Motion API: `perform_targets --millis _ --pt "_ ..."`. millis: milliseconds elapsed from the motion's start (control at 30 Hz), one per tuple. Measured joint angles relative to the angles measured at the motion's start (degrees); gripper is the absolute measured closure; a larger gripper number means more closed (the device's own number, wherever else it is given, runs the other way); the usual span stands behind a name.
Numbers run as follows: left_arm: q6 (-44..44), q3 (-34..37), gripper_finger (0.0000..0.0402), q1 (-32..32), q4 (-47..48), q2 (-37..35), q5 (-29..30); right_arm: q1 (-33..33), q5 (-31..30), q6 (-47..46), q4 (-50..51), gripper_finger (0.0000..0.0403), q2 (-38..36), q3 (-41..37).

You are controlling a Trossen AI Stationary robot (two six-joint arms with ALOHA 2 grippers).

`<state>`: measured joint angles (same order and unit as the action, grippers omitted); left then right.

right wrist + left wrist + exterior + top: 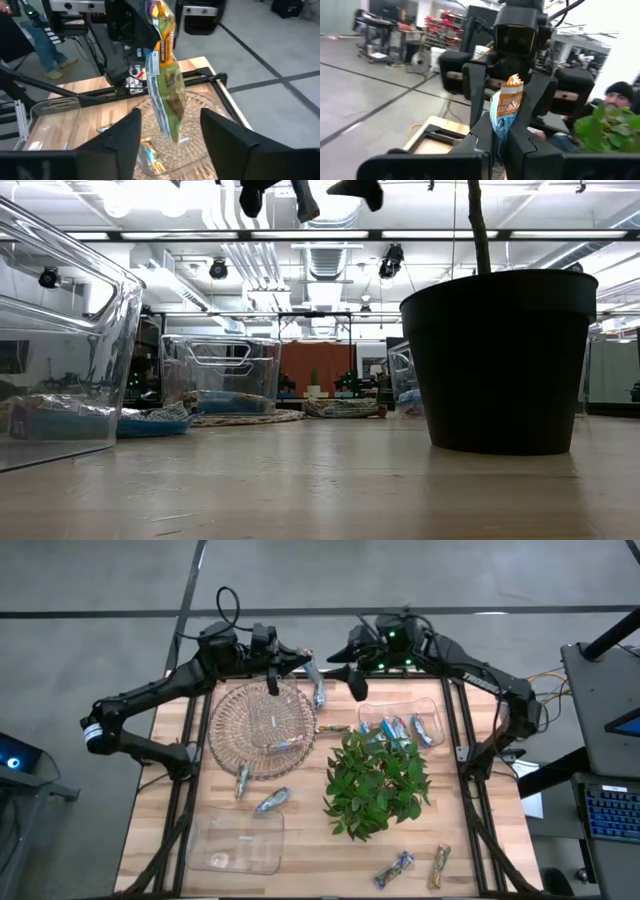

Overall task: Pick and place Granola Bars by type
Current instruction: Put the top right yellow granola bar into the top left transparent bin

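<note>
Nearest thing: the left gripper (501, 142), jaws shut on a granola bar (506, 110) held upright.
Right gripper: (170, 137) jaws wide apart either side of the bar, not touching it; it hangs near the counter's far edge, beside the left one.
Step in hand: seemingly a handover; the right arm should back straight away without brushing the wrapper, while the left keeps its pinch firm.
Bar's look: slim foil wrapper, orange top, blue-green lower part.
Likely target: clear plastic bin on the round wicker mat (232, 728) just below.
</note>
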<state>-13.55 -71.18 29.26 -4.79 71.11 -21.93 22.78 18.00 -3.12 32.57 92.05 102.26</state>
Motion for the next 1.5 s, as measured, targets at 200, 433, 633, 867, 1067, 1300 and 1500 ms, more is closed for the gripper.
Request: perform_targets --millis 200,433,633,867,1067,1300,1500 --pt "2.5 -2.3 0.04 0.0 6.2 0.0 2.3 0.7 -0.2 0.6 4.9 0.0165 -1.6 1.3" --pt "6.1 -5.9 0.0401 0.0 24.6 0.0 7.1 3.8 -0.4 2.5 15.4 0.0145 -3.0 4.4" --pt "6.2 -7.6 0.0401 -0.1 36.8 1.0 12.0 5.6 -0.3 5.1 22.5 0.0152 -3.5 6.4" --pt "6.0 -7.5 0.0401 -0.7 47.2 5.1 14.3 7.1 -1.9 7.7 24.0 0.0161 -5.3 6.4" --pt "7.6 -7.5 0.0401 -1.4 54.1 10.1 16.8 9.0 -2.3 9.1 24.7 0.0158 -7.2 6.3" --pt "8.2 -7.3 0.0401 -2.8 59.0 16.1 18.4 9.9 -3.1 10.5 27.3 0.0165 -9.4 6.3" --pt "9.2 -7.3 0.0401 -4.1 59.3 20.6 18.6 9.9 -3.2 10.8 28.7 0.0165 -10.8 6.3"
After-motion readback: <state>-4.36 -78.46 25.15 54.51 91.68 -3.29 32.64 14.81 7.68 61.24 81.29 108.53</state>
